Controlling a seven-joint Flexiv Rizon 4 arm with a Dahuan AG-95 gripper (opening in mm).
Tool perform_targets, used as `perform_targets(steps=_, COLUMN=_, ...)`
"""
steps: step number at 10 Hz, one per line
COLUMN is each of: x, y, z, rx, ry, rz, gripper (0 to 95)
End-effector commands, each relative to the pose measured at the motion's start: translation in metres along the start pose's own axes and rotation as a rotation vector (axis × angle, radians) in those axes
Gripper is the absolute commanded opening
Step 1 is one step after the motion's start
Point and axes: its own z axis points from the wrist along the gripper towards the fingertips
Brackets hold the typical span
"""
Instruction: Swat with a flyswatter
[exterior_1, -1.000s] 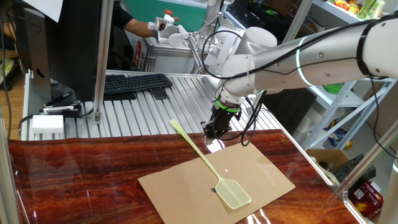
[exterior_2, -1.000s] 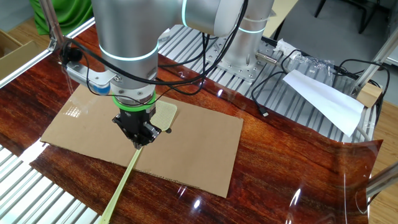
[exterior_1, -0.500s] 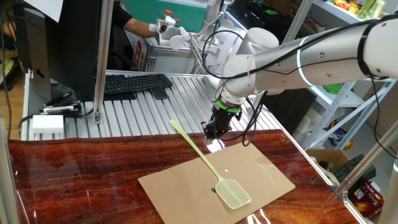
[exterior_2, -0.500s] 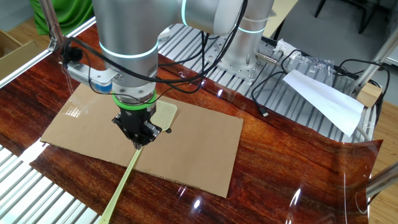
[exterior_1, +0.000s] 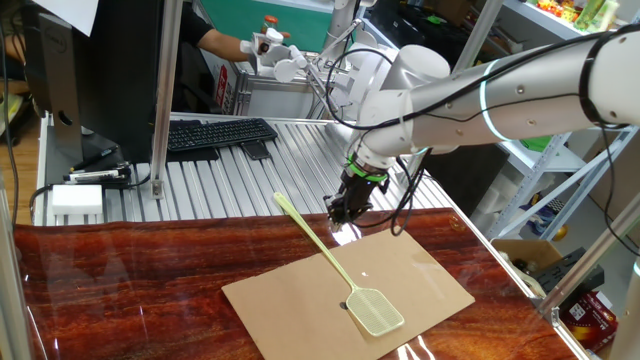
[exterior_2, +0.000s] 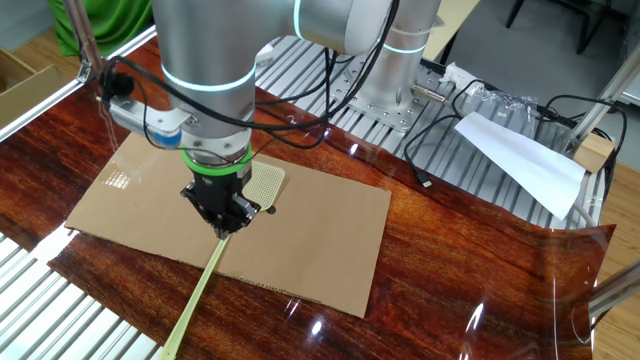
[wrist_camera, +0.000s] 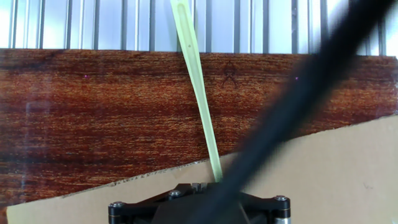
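Your claw (exterior_2: 226, 226) points straight down over the cardboard sheet (exterior_2: 320, 240) on the counter (exterior_2: 450, 250), its jaws pressed together above the thin handle of the flyswatter (exterior_1: 330, 260). The handle slants off the sheet, beneath the claw and out over the wood, while the mesh head lies flat on the cardboard, just beyond the claw.

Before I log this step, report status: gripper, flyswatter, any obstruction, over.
Gripper shut, empty, hovering over the flyswatter. Its head lies on the cardboard. Nothing in the way.
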Motion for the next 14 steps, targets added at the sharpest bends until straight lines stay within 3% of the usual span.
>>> perform_targets(steps=1, x=0.0012, y=0.0002, z=-0.0013, rx=-0.001, ry=0.008, rz=0.001, gripper=0.0)
perform_targets(steps=2, x=0.0012, y=0.0002, z=-0.0013, rx=-0.001, ry=0.01, rz=0.001, gripper=0.0)
perform_targets(steps=3, x=0.0012, y=0.0002, z=-0.0013, rx=0.002, ry=0.045, rz=0.0, gripper=0.0)
perform_targets(steps=7, x=0.0012, y=0.0002, z=-0.0013, rx=0.004, ry=0.075, rz=-0.005, gripper=0.0)
perform_targets(steps=12, x=0.0012, y=0.0002, z=-0.0013, rx=0.008, ry=0.055, rz=-0.015, gripper=0.0)
perform_targets(steps=14, x=-0.0009, y=0.0006, z=0.0046, rx=0.007, ry=0.044, rz=-0.008, gripper=0.0)
